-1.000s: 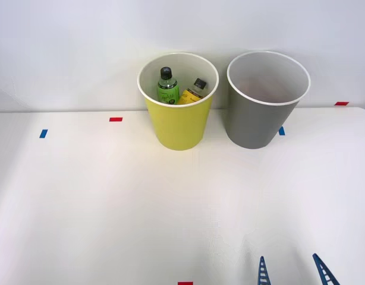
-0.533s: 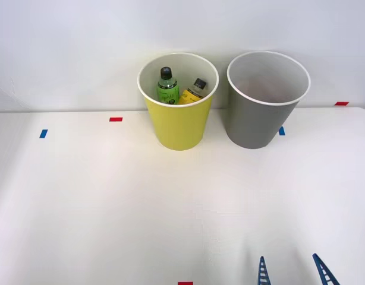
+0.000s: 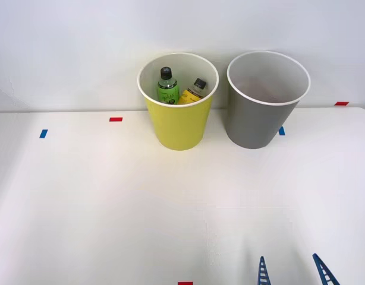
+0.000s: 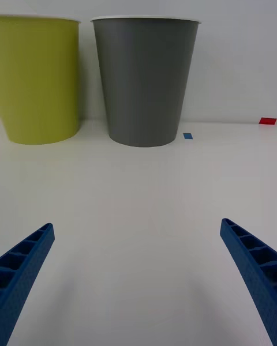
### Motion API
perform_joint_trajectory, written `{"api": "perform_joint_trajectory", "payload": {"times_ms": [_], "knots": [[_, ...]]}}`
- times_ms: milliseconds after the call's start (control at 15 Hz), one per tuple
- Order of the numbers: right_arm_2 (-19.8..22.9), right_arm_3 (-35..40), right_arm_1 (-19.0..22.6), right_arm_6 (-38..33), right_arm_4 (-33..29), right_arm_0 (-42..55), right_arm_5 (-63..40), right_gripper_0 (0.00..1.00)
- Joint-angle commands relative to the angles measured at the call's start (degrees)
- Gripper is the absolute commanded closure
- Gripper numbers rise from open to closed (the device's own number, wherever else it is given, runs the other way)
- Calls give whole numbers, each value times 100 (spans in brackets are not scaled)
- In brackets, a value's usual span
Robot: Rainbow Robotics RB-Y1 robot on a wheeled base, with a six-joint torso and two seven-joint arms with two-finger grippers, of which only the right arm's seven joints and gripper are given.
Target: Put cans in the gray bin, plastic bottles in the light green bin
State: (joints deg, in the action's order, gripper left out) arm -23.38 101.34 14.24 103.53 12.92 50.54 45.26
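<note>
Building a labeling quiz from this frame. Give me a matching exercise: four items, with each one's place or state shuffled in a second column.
Column 1:
1. green bottle
2. gray bin
3. right gripper
4. blue tape mark

Column 2:
A. open, holding nothing, low over the near table edge
B. on the table top, far on the robot's left
C. standing inside the light green bin, beside the yellow bottle
D. to the robot's right of the light green bin

Pairs: 1-C, 2-D, 3-A, 4-B

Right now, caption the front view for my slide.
Green and yellow plastic bottles inside yellow-green round bin, gray bin beside, open right gripper below.
</note>
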Motion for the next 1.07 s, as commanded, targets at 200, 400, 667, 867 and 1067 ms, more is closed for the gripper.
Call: {"api": "perform_joint_trajectory", "payload": {"times_ms": [200, 400, 667, 867, 1067], "knots": [[0, 0, 0, 0, 0, 0, 0, 0], [0, 0, 0, 0, 0, 0, 0, 0], [0, 0, 0, 0, 0, 0, 0, 0], [0, 0, 0, 0, 0, 0, 0, 0], [0, 0, 0, 0, 0, 0, 0, 0]]}}
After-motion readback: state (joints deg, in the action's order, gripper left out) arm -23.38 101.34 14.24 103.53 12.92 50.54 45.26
